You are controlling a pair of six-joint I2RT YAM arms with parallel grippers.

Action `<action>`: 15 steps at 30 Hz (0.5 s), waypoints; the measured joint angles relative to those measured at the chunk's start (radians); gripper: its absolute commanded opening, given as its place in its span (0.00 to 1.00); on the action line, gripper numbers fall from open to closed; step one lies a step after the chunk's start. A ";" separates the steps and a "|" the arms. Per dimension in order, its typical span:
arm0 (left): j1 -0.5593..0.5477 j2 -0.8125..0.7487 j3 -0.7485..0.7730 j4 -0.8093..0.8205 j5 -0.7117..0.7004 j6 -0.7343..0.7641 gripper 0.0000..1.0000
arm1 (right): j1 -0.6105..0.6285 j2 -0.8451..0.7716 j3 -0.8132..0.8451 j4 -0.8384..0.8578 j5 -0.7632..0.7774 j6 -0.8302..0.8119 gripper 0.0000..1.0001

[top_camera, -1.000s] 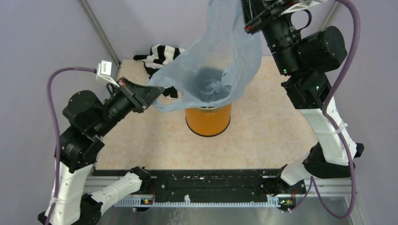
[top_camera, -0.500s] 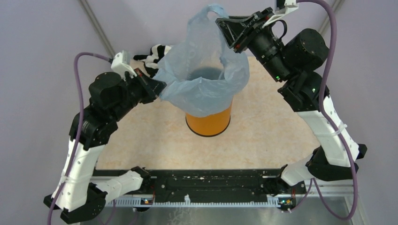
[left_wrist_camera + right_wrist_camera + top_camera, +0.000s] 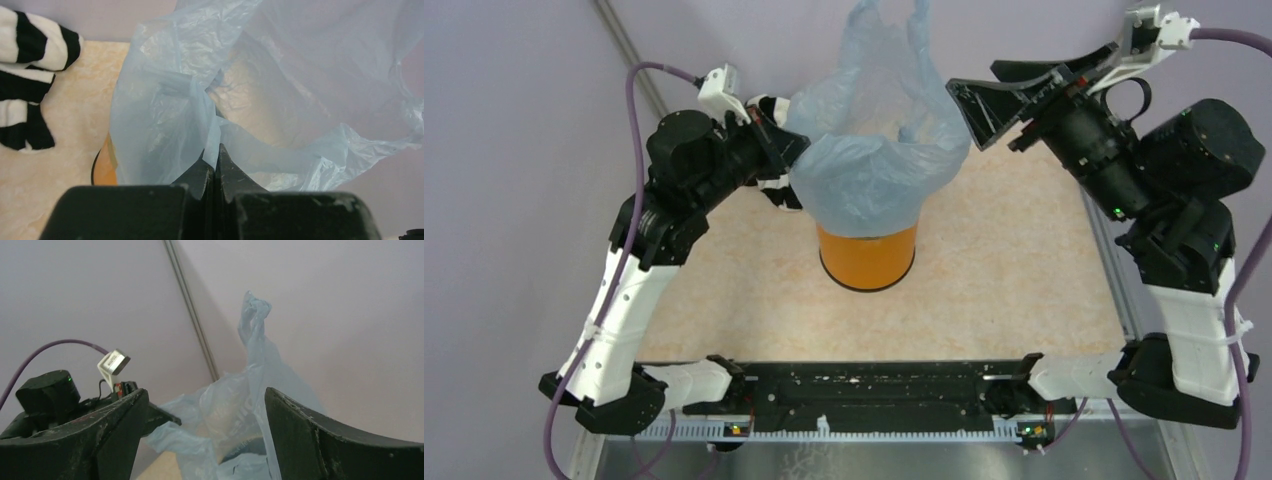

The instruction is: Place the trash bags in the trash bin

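Left hand (image 3: 786,150) pressed together, pinching rim of blue bag (image 3: 874,170). Bag drapes over mouth of orange bin (image 3: 867,258), just ahead of and below that hand. Right hand (image 3: 972,100) spread wide, holding nothing, bag just off its tips. Judgement: bag not inside yet. Best: bring pinch over opening, push plastic below rim before letting go; film looks springy, may ride up.

Trash bag (image 3: 874,170): lt-blue, draped over orange trash bin (image 3: 867,258), table (image 3: 1024,280) centre. Left gripper (image 3: 784,150) pinches bag's left edge. Right gripper (image 3: 984,95) spread wide, just right of bag. Striped cloth (image 3: 776,192) far-left, part hidden.
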 measured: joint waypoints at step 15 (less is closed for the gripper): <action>0.098 0.192 0.028 0.110 0.128 -0.023 0.00 | 0.093 -0.143 -0.432 -0.156 -0.256 0.125 0.61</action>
